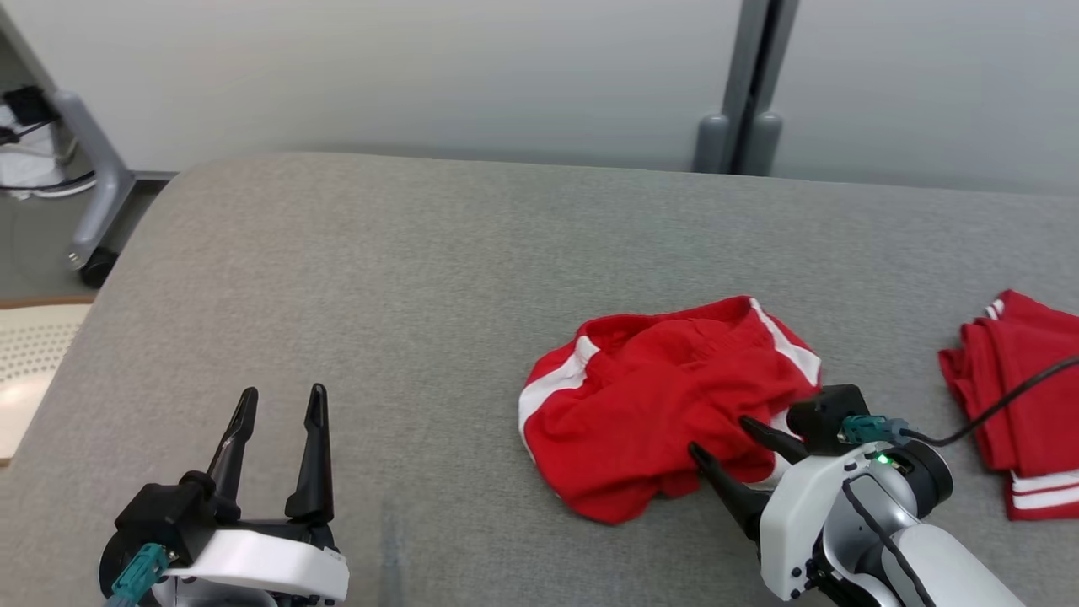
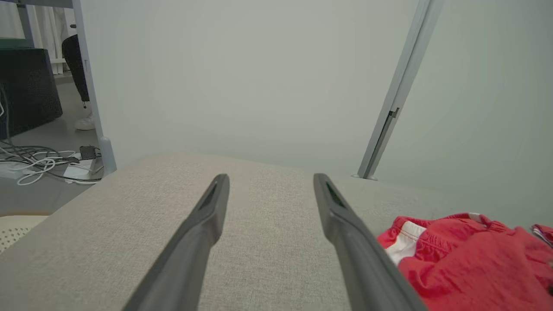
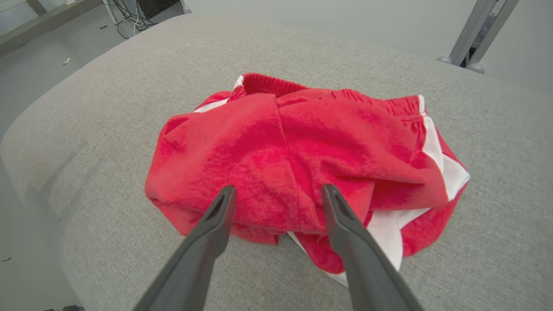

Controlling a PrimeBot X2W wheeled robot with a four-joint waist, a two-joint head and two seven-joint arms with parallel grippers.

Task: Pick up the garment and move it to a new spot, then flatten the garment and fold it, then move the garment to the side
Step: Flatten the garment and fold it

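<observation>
A crumpled pair of red shorts with white side stripes, the garment (image 1: 657,396), lies in a heap on the grey cushioned surface (image 1: 405,278) right of centre. My right gripper (image 1: 721,438) is open at the heap's near right edge, its fingertips (image 3: 227,196) over the red cloth with nothing pinched between them. The garment (image 3: 302,151) spreads ahead of those fingers. My left gripper (image 1: 282,396) stands open over bare surface at the lower left, well apart from the garment (image 2: 466,255), which shows to its right.
A second red garment with white stripes (image 1: 1020,405) lies folded at the right edge. A grey post (image 1: 746,84) stands behind the surface, a wheeled grey frame leg (image 1: 93,185) at the far left. The surface's left edge drops to the floor, where cables (image 2: 39,160) lie.
</observation>
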